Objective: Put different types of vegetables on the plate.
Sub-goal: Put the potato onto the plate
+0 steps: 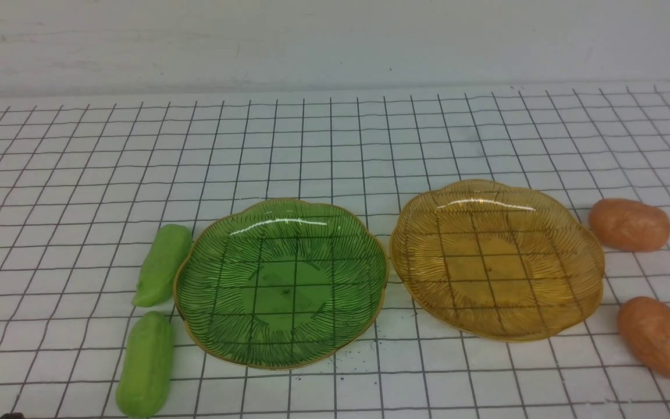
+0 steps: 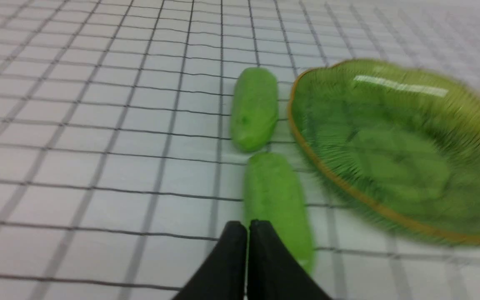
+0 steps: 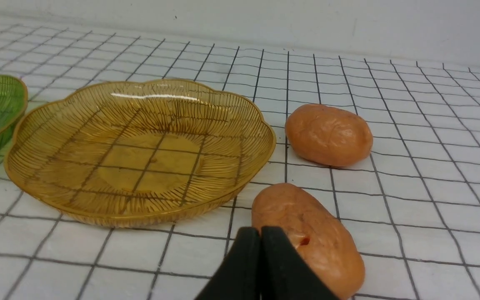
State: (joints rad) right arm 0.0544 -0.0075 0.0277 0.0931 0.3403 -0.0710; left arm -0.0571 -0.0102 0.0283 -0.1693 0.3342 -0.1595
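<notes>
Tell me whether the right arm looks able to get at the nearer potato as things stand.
Probably yes. The right gripper sits just short of the nearer potato, with nothing between them; the amber plate lies off to one side. Its jaws are shut, so they must open first.

Left gripper [image 2: 247, 226] and right gripper [image 3: 261, 231] — jaws tight together

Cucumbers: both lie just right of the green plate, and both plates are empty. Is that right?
Not quite. The front view shows the far cucumber and the near cucumber lying just left of the green plate, not right of it. The rest holds: it and the amber plate are empty.
</notes>
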